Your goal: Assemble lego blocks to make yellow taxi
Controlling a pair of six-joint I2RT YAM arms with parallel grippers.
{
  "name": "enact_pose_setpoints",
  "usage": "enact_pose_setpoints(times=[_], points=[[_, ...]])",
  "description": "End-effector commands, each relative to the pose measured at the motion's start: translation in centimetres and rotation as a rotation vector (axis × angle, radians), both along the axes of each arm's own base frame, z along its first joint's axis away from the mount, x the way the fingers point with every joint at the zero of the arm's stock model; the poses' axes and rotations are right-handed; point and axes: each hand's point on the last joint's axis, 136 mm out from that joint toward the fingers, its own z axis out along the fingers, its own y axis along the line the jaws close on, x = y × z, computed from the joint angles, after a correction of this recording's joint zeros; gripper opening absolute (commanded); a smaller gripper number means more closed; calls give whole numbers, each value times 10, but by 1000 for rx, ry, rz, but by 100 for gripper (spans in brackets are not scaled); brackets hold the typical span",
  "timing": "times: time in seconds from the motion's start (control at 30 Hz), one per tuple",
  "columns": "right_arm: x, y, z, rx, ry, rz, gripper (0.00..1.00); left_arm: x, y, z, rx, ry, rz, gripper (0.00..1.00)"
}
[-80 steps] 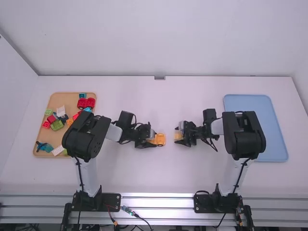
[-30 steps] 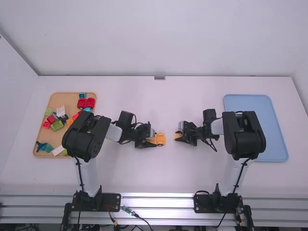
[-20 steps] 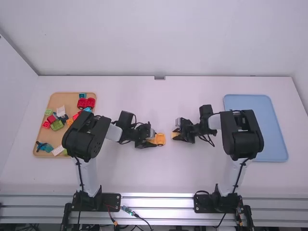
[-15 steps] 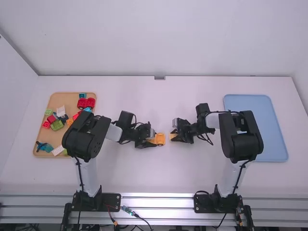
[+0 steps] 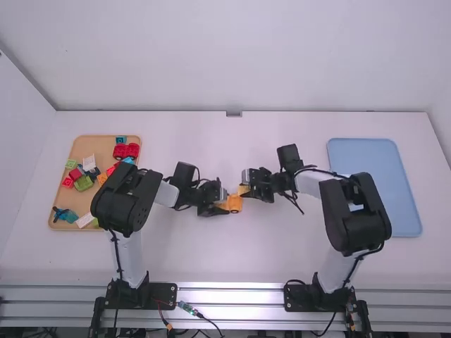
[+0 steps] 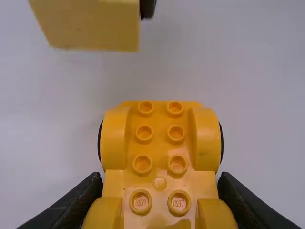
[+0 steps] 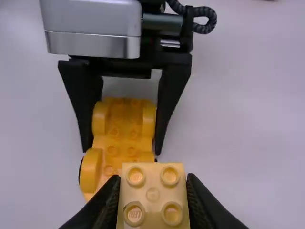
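Note:
Near the table's middle my left gripper (image 5: 220, 205) is shut on the yellow wheeled car base (image 5: 235, 204). In the left wrist view that gripper (image 6: 160, 191) grips the studded car base (image 6: 159, 138) from both sides. My right gripper (image 5: 248, 190) is just beyond and right of the base, shut on a pale yellow block (image 5: 243, 189). In the right wrist view the right gripper (image 7: 152, 191) holds this block (image 7: 153, 193), studs showing, beside the car base (image 7: 125, 129). The pale block (image 6: 90, 24) appears apart from the base in the left wrist view.
A wooden tray (image 5: 63, 176) of colourful bricks, including a red wheeled base (image 5: 126, 151), lies at the left, partly behind the left arm. A blue tray (image 5: 373, 151) lies at the right, partly behind the right arm.
My right gripper has moved left and up off the table with the pale block, coming close to the car base. The left arm has kept still.

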Motion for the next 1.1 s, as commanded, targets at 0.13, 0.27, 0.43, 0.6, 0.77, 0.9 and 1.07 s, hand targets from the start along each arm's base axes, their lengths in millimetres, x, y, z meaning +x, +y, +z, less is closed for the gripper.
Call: enact_pose_setpoints(times=[0.13, 0.27, 0.43, 0.6, 0.77, 0.9, 1.07], points=[[-15, 10, -7, -2, 70, -28, 13, -1, -3, -2, -13, 33, 11, 52], [-10, 12, -7, 22, 68, -69, 13, 1, -3, -2, -15, 25, 12, 51], [-11, 15, -11, 39, 76, -64, 13, 0, -4, -1, -15, 22, 10, 50], [-9, 24, -21, 33, 95, -40, 8, 0, -4, -1, -15, 23, 11, 50], [-12, 22, -22, 21, 80, -13, 4, 1, -3, -2, -14, 25, 13, 49], [-13, 24, -20, 33, 78, -6, 1, 0, -4, -2, -15, 28, 11, 49], [-13, 28, -19, 70, 78, 14, 1, -4, -2, -4, -5, 33, -2, 46]])
